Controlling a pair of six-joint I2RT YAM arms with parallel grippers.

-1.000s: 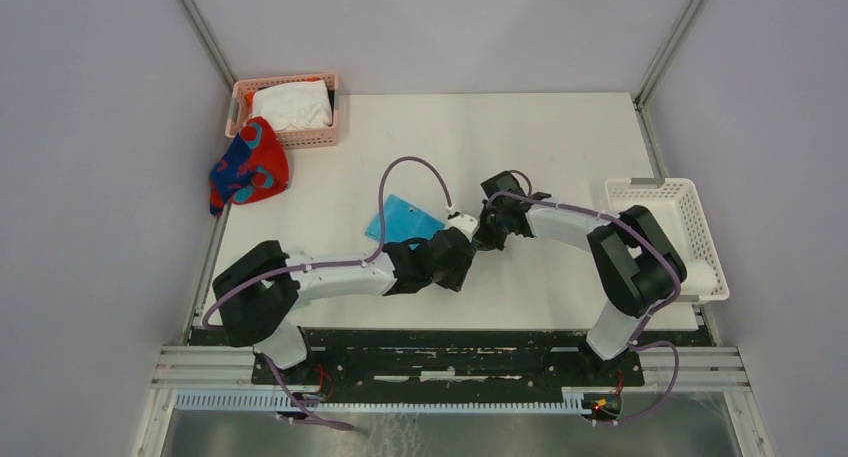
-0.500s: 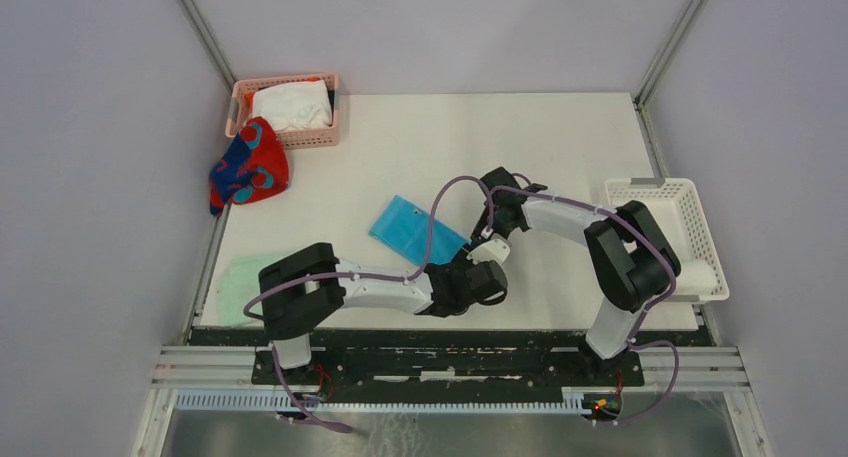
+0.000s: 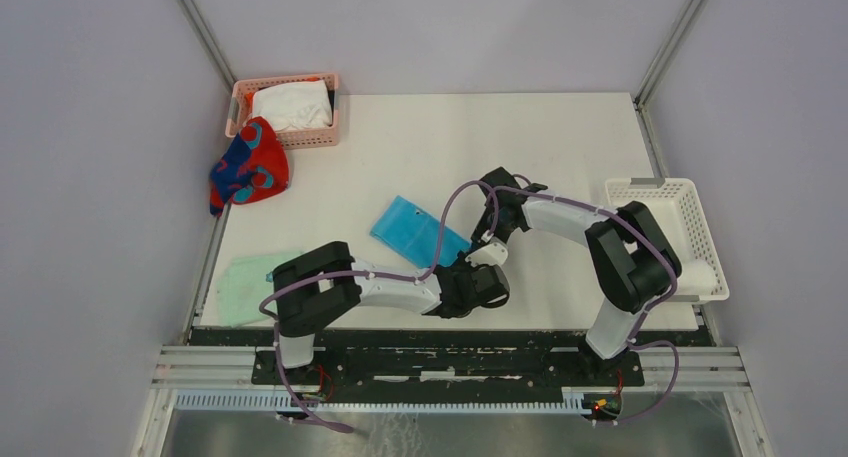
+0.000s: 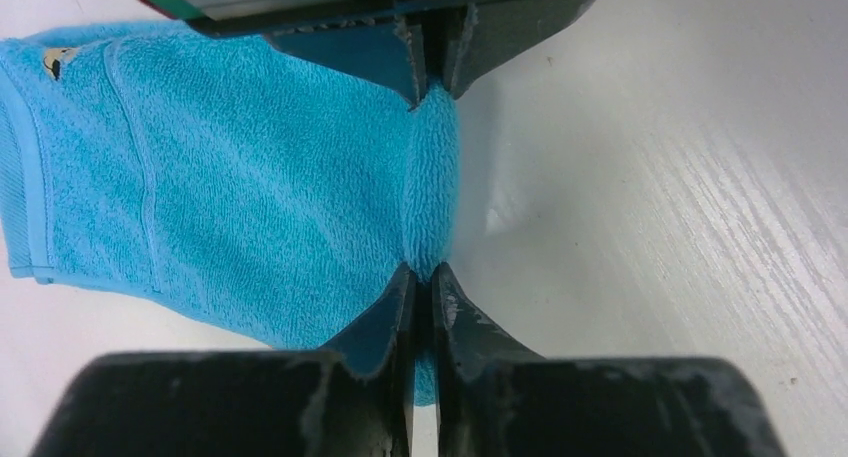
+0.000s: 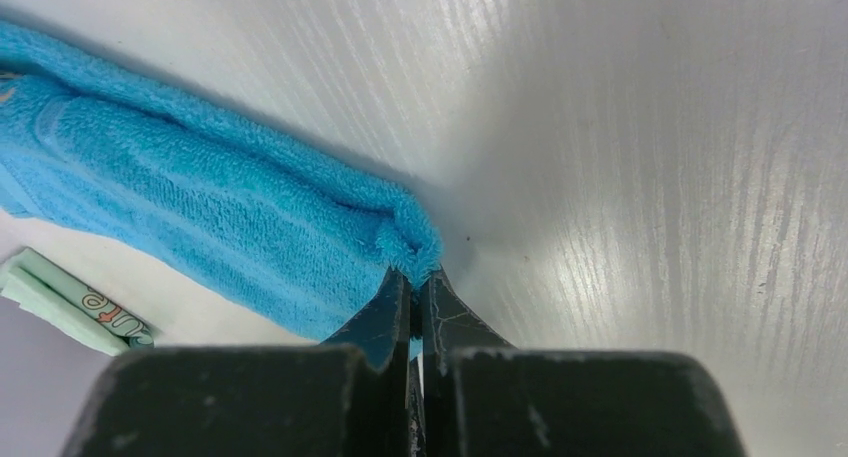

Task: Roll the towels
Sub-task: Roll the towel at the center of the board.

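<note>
The turquoise towel is lying flat on the table, near the middle and towards the front. The wrist views are showing what the arms are hiding overhead: the left gripper and the right gripper are each clamping tight on opposite ends of the towel's folded edge. Both wrist views are showing the towel's small label. Only overhead are the baskets appearing. The pink basket is holding the white towel, and the red towel is lying just beside it. The white basket is sitting at the right edge, its contents unclear.
</note>
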